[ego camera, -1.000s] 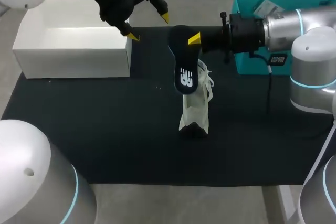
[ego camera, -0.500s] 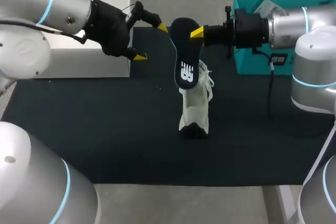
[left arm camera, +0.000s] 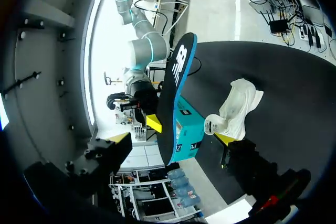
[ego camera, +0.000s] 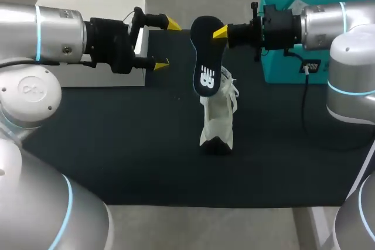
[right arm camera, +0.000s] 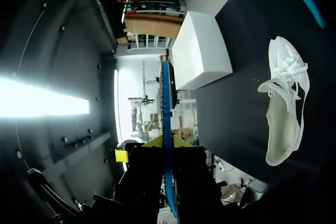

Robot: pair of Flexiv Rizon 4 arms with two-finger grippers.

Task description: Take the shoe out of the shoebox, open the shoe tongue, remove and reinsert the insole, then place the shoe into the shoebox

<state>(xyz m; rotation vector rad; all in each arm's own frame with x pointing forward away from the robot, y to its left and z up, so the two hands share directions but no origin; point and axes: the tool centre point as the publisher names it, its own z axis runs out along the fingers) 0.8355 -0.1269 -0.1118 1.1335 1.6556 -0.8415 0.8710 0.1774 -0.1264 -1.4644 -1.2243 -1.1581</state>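
The right end effector (ego camera: 217, 32) is clamped on the far end of the dark insole (ego camera: 205, 57). From its own wrist camera the insole (right arm camera: 167, 103) shows edge-on, pinched between the two yellow tips. It is held up in the air over the far middle of the tabletop (ego camera: 117, 144). It is held near-level with its printed face turned to the overhead camera, and its blue edge shows from the left wrist. Its near end covers the far part of the white shoe (ego camera: 218, 118), which lies on the dark tabletop just below it, laces toward the far side. The shoe's opening (right arm camera: 281, 129) gapes toward the near side. Just left of the insole and not touching it, the left end effector (ego camera: 166, 44) hangs with its fingers spread wide, nothing between them. Its wrist camera looks straight at the insole (left arm camera: 176, 85). Behind that arm sits the white shoebox (ego camera: 88, 4) at the far left, much of it hidden by the arm. At the far right a teal box (ego camera: 281, 68) stands behind the right arm, and a black cable (ego camera: 303, 95) droops from that arm to the tabletop.
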